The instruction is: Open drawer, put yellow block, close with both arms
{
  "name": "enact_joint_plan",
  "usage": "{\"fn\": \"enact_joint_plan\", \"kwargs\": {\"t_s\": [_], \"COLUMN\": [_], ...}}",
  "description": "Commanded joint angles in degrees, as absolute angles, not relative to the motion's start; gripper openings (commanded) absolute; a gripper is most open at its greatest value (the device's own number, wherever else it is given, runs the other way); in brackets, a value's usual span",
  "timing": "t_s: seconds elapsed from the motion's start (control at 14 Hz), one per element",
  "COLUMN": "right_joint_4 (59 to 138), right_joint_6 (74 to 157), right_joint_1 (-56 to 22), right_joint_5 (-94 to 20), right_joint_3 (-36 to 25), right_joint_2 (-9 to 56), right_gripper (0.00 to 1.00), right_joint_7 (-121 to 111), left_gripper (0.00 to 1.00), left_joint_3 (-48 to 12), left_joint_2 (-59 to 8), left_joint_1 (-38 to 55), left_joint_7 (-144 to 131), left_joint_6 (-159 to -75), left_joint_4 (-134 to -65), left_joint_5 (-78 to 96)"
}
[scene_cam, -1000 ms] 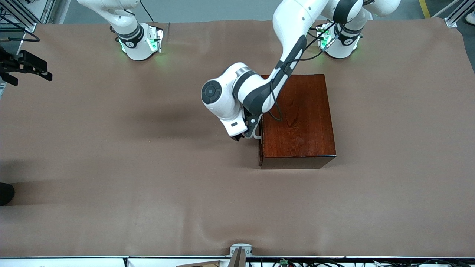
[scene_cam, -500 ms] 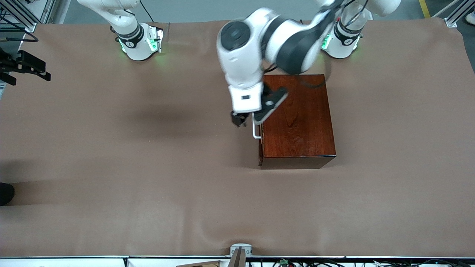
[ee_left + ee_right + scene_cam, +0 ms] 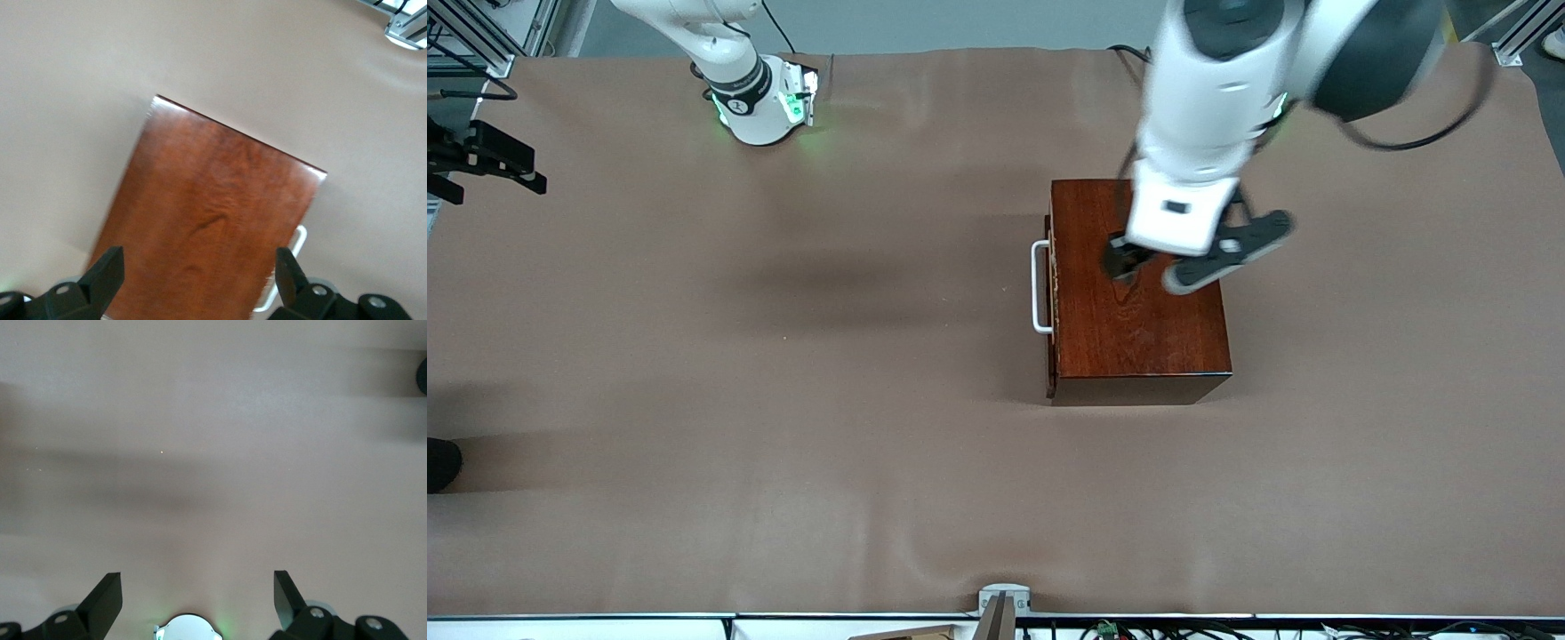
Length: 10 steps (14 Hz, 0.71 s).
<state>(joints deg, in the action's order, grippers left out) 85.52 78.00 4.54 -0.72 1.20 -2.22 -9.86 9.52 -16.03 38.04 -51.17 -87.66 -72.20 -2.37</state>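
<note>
Mahogany wood, dark and glossy, makes up the box (image 3: 1138, 289) that stands on the brown-covered desk (image 3: 783, 400) toward the left arm's end, and its drawer (image 3: 1052, 284) is seen pushed in, the reddish front flush with the box and the white bar handle (image 3: 1039, 286) facing the right arm's end. The yellow block is not to be found in any view, so whether it lies inside the shut drawer cannot be told from what is shown; if it does, the task is judged to be at or near its end, and if not, the opening, the placing and the closing are all left to be done. The left gripper (image 3: 1149, 267) is held in the air over the top of the box, well above it, its fingers (image 3: 107, 273) spread wide with nothing between them; in the left wrist view the lid and the handle are seen below, apart from both fingers, so the drawer is touched by nothing. The right gripper (image 3: 197, 600) is kept waiting over bare desk beside its own base, away from the box, its fingers likewise parted wide and holding nothing. Only the right arm's base (image 3: 760, 102) is shown in the front view.
</note>
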Motion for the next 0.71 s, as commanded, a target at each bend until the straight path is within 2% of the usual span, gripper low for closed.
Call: {"fn": "enact_joint_plan", "kwargs": {"t_s": [0.0, 0.29, 0.64], "right_joint_4": [85.43, 85.34, 85.34], "right_joint_6": [78.05, 78.13, 78.13], "right_joint_1": [5.19, 5.10, 5.27], "right_joint_5": [0.44, 0.97, 1.05], "right_joint_3": [1.49, 1.58, 1.41], "right_joint_2": [-2.99, -2.90, -2.81], "right_gripper": [1.00, 1.00, 1.00], "right_joint_7": [-10.11, -10.20, -10.11], "left_gripper": [1.00, 1.00, 1.00], "left_joint_3": [8.79, 8.53, 8.44], "left_joint_2": [-6.35, 1.74, 3.69], "left_joint_1": [33.59, 24.10, 16.53], "left_joint_7": [-40.56, -24.90, -13.28], "left_joint_6": [-88.50, -88.50, -88.77], "left_joint_4": [-82.77, -90.86, -92.72], "left_joint_5": [-3.16, -3.08, -3.08]}}
